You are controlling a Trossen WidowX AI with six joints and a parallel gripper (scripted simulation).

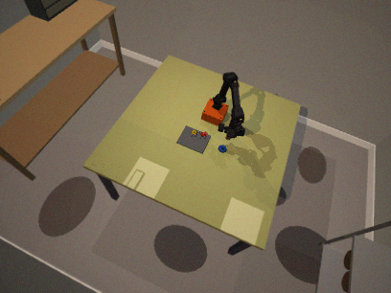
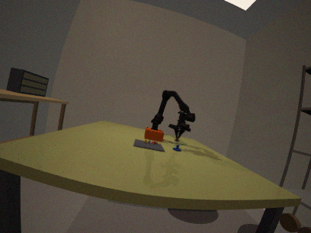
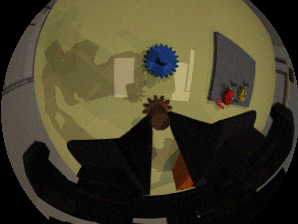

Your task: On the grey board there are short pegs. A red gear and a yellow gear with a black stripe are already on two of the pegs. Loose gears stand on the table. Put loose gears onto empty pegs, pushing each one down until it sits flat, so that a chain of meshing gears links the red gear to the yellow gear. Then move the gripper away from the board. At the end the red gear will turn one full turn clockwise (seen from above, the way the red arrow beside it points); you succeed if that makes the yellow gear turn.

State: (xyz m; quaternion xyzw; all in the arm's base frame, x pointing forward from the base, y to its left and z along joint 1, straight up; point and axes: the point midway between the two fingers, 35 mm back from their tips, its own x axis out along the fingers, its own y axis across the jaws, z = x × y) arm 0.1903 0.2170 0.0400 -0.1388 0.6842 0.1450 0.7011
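Observation:
My gripper (image 1: 229, 136) (image 2: 177, 139) (image 3: 158, 116) is shut on the knob of a small brown gear (image 3: 158, 105), held above the table beside the board. A larger blue gear (image 1: 222, 148) (image 2: 177, 148) (image 3: 161, 61) with a knob stands on the table, right of the board in the top and exterior views. The grey board (image 1: 192, 144) (image 2: 146, 145) (image 3: 226, 62) carries the red gear (image 1: 203, 134) (image 3: 228, 97) and the yellow gear (image 1: 194, 132) (image 3: 242, 95), a little apart near one edge. Small pegs show close to them, too small to count. The yellow gear's stripe is too small to make out.
The orange arm base (image 1: 214, 114) (image 2: 154, 134) (image 3: 183, 174) stands behind the board. The red arrow (image 3: 220, 104) lies beside the red gear. Pale patches and arm shadows cross the yellow-green table (image 1: 158, 110) (image 2: 95, 160). A wooden bench (image 1: 53, 43) stands away to the left.

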